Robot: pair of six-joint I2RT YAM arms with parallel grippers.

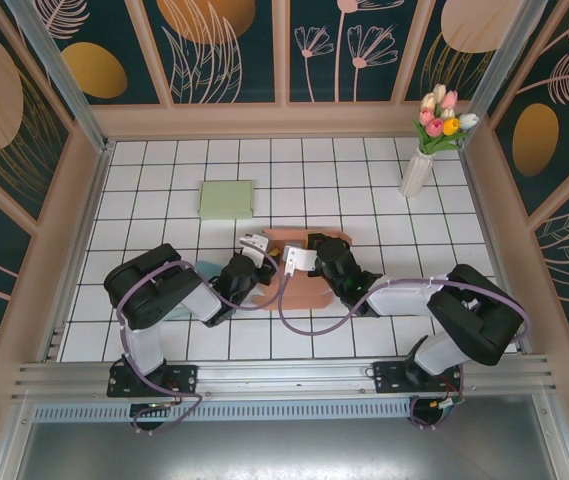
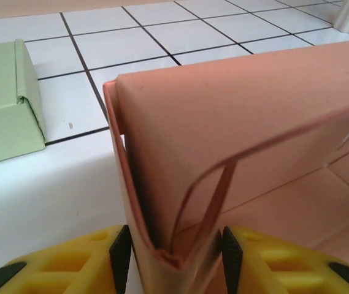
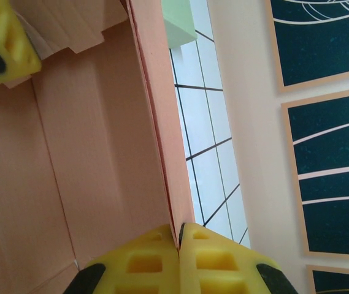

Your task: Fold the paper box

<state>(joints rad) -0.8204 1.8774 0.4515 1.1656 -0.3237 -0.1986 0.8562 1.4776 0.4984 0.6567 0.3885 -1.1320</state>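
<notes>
My left claw (image 2: 174, 254) is part open around a wall of the paper box (image 2: 235, 122), not yet closed on it. Its black pads (image 2: 120, 248) stand on either side of a doubled-over salmon wall at the box's near corner, and the folded-in flap curls down between them. My right claw (image 3: 179, 242) is clenched tight, its two yellow fingers (image 3: 143, 263) pressed together on the thin edge of another upright wall, which runs straight up from the seam between them. To the left of that wall I look into the box's bare salmon floor with its fold lines. At the far end of it, one yellow finger of my left claw shows against a stepped flap.

From above, the box lies partly formed at the middle of the white tiled table (image 1: 164, 160), between my two wrists. Its walls are up on the far side and a flat panel reaches toward my bases. A flat green box (image 1: 226, 198) lies just beyond it to the left, apart from it. A white vase (image 1: 416, 172) of tulips (image 1: 442, 115) stands well apart at the far right corner, against the patterned wall.
</notes>
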